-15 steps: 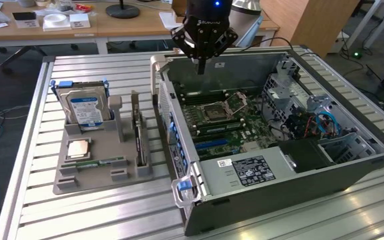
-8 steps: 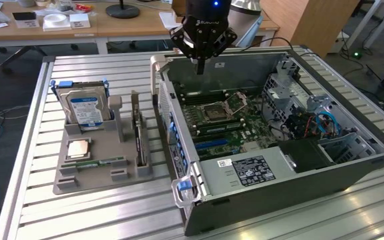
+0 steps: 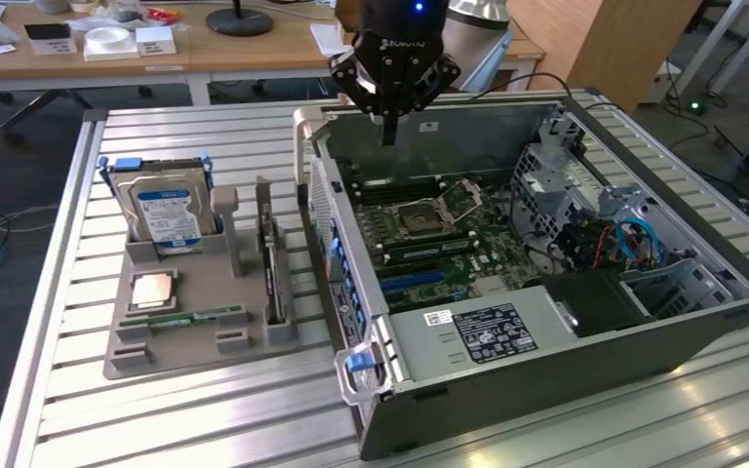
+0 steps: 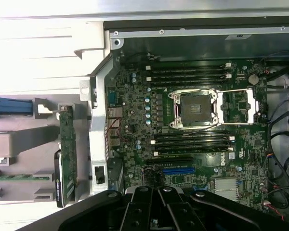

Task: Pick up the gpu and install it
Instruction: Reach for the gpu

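The pincer [image 3: 388, 132] hangs shut and empty over the open computer case [image 3: 609, 351], while the gpu [image 3: 272, 283] stands on edge in the grey holder [image 3: 173, 346] just beside the case wall, where a careless reach could clip that wall or tip the card.

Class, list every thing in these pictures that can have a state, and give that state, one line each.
computer case: on its side, side panel off.
gripper: shut, empty, above the computer case.
gpu: standing on edge in the grey holder, not picked up.
hard drive: upright in the grey holder.
CPU socket: cover plate swung open.
memory stick: standing on its long edge in the grey holder.
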